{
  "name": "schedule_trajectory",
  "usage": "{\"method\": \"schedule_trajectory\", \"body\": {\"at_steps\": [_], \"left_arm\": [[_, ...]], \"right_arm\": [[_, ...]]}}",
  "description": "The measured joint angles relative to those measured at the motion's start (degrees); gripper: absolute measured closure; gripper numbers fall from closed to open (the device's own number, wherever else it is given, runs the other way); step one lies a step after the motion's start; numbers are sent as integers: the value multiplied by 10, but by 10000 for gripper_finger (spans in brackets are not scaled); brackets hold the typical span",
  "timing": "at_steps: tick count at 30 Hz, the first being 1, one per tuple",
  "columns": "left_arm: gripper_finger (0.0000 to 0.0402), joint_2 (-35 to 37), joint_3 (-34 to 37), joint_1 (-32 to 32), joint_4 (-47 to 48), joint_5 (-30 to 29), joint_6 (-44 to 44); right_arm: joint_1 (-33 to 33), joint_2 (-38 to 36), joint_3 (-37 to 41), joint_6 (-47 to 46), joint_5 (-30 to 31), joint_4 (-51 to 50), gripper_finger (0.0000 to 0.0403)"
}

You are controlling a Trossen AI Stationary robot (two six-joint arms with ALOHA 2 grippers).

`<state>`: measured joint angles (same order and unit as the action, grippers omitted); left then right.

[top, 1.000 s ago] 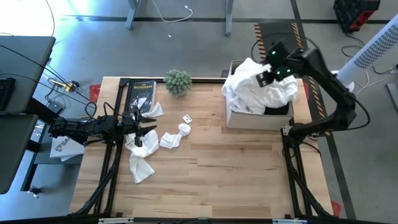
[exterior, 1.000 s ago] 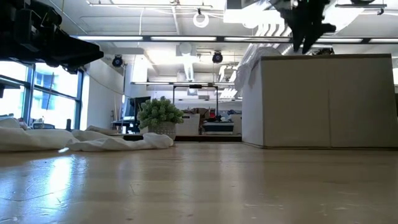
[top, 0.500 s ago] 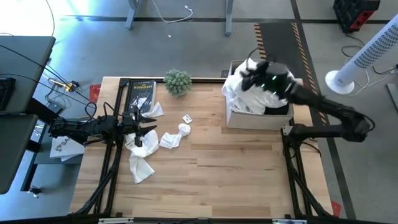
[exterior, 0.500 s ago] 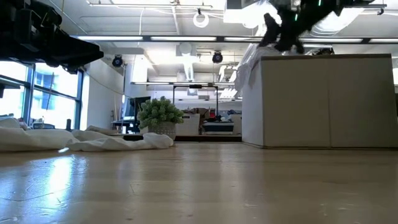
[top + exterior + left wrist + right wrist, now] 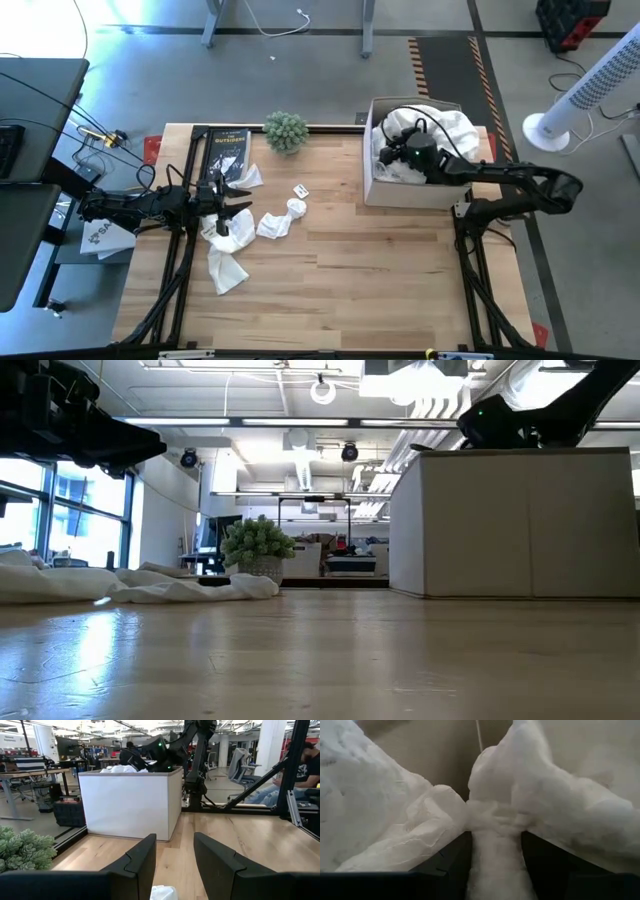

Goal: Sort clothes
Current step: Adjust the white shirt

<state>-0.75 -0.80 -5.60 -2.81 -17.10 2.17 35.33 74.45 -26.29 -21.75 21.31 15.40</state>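
Observation:
White garments [image 5: 432,128] fill the white cardboard box [image 5: 412,192] at the table's far right. My right gripper [image 5: 390,155] reaches down into the box and is shut on a bunch of white cloth [image 5: 495,827]. More white garments [image 5: 228,250] lie flat on the table at the left, and a smaller white bundle [image 5: 280,222] lies beside them. My left gripper [image 5: 238,203] hovers open above the left garments, touching nothing; a bit of white cloth [image 5: 163,893] shows below its fingers [image 5: 142,857]. No dark clothes show. My right gripper pinches a gathered bunch of the white garment [image 5: 494,851] between its two fingers [image 5: 454,854]. The cloth creases toward the pinch and spreads out beyond it. The fingers come slanting down from the table's right side into the box. The garment lies on the other cloth in the box.
A black book [image 5: 225,152] lies at the far left of the table, partly under white cloth. A small green plant [image 5: 287,131] stands at the far edge. A small white item [image 5: 300,190] lies near the middle. The table's middle and near part are bare wood [image 5: 380,270].
My right gripper has come down and toward the table's left, from high above the box into it, keeping hold of the white garment. The garment, which hung spread over the box's rim and side, now lies inside the box.

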Motion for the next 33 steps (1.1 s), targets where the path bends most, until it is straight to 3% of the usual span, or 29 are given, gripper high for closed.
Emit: {"method": "schedule_trajectory", "body": {"at_steps": [5, 10, 13, 15, 18, 20, 23, 26, 33], "left_arm": [[271, 0, 0, 0, 0, 0, 0], [271, 0, 0, 0, 0, 0, 0], [271, 0, 0, 0, 0, 0, 0], [271, 0, 0, 0, 0, 0, 0], [271, 0, 0, 0, 0, 0, 0], [271, 0, 0, 0, 0, 0, 0], [271, 0, 0, 0, 0, 0, 0], [271, 0, 0, 0, 0, 0, 0], [271, 0, 0, 0, 0, 0, 0]], "right_arm": [[-8, -34, -49, 7, -5, -89, 232], [-23, -89, -164, 9, 52, -252, 231], [-28, -104, -221, 23, 122, -366, 231], [-45, -114, -239, 25, 200, -401, 231], [-73, -131, -234, 9, 340, -419, 231], [-80, -133, -215, -37, 386, -448, 231], [-66, -130, -172, -146, 388, -476, 231], [-37, -117, -109, -229, 338, -455, 231], [35, -80, -18, -235, 216, -317, 231]]}}
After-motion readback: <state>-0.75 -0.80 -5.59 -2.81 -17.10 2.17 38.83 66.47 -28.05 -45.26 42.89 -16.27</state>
